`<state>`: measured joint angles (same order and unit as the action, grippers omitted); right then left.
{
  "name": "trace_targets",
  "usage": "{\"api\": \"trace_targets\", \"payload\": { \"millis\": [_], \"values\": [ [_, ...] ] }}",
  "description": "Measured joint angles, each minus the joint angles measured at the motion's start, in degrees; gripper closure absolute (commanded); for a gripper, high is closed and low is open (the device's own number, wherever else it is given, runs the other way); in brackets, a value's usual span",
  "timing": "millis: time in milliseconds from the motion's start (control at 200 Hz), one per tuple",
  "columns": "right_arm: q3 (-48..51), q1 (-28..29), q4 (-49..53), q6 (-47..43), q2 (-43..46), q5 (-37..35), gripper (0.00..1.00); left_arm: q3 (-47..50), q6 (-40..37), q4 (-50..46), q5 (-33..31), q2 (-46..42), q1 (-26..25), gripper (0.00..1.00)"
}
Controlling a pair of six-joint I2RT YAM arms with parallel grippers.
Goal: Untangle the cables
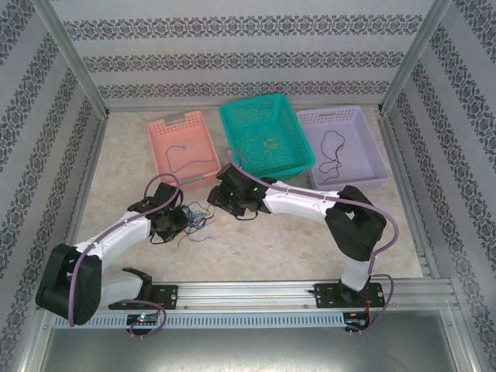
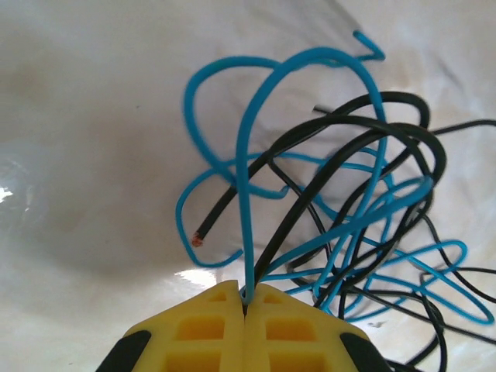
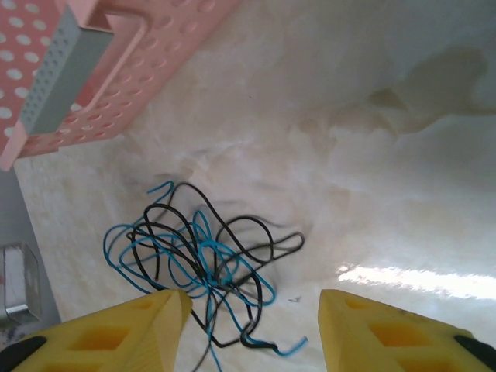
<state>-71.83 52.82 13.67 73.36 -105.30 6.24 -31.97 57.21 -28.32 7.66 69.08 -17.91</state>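
Observation:
A tangle of thin blue and black cables (image 1: 199, 221) lies on the table between my two grippers. My left gripper (image 2: 248, 297) is shut on one blue cable (image 2: 246, 194), which loops up out of the tangle (image 2: 364, 225); a black cable's bare copper end (image 2: 197, 240) sticks out to the left. From above, the left gripper (image 1: 180, 220) sits at the tangle's left edge. My right gripper (image 3: 252, 302) hovers open over the tangle (image 3: 203, 260) with nothing between its fingers. It (image 1: 221, 195) is just up and right of the tangle.
Three baskets stand at the back. The pink basket (image 1: 159, 147) holds one blue cable (image 1: 186, 155). The green basket (image 1: 232, 124) has a pale cable (image 1: 270, 143). The purple basket (image 1: 368, 143) holds a black one (image 1: 332, 151). The pink basket's corner (image 3: 116, 54) is near the right gripper.

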Motion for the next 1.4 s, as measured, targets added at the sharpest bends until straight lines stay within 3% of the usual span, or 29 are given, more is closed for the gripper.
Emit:
{"api": "trace_targets", "payload": {
  "millis": [405, 515, 595, 759, 899, 1154, 1399],
  "values": [
    [-3.87, 1.81, 0.22, 15.21, -6.99, -0.02, 0.49, 0.24, -0.28, 0.09, -0.39, 0.66, -0.04, 1.00],
    [-5.88, 1.81, 0.04, 17.62, -8.15, -0.42, 0.69, 0.24, -0.46, 0.09, -0.39, 0.63, -0.04, 1.00],
    [-7.34, 1.81, -0.33, 19.41, -9.18, -0.72, 1.00, 0.24, -0.52, 0.09, -0.39, 0.63, -0.04, 1.00],
    [-5.88, 1.55, 1.40, 19.04, -7.72, -3.06, 1.00, -0.79, -1.11, -0.46, -1.42, 0.63, -0.04, 1.00],
    [2.86, -1.27, 5.29, 14.27, 3.37, -6.27, 1.00, -3.67, -1.77, -2.36, -4.26, 0.63, -0.02, 1.00],
    [15.67, -14.82, 13.75, 2.40, 32.52, -12.20, 1.00, -7.54, -2.45, -4.96, -9.27, 1.01, 0.17, 1.00],
    [16.65, -24.20, 24.11, -9.38, 45.94, -16.26, 1.00, -9.77, -2.62, -6.47, -12.22, 4.59, 0.42, 1.00]
  ]
}}
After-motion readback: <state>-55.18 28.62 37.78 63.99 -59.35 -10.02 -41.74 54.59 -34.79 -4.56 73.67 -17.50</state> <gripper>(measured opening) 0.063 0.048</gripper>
